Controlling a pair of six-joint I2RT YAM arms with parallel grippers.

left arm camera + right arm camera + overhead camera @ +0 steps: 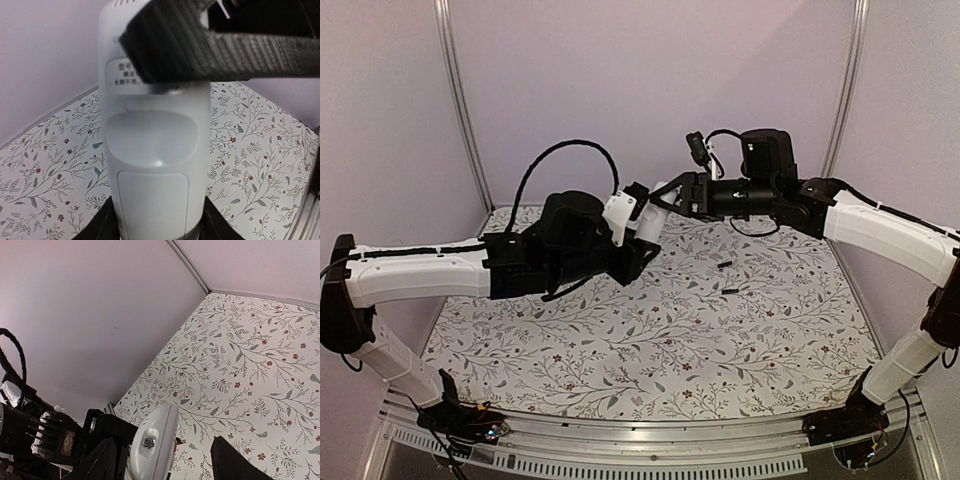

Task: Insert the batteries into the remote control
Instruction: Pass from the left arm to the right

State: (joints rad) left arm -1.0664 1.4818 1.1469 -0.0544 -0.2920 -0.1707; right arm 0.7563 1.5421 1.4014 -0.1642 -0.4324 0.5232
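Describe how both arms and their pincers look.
Left arm and right arm: white shell links, black joints and wrist housings. A black cable loops from the left wrist. Left pincer and right pincer are black; the right one's finger pad is ribbed.

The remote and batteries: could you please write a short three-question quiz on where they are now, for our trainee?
1. True or false: the remote lies on the table.
2. How many batteries lie on the table?
3. The left gripper holds: A) the remote; B) a battery; C) nothing.
Key: 1 false; 2 two; 3 A.
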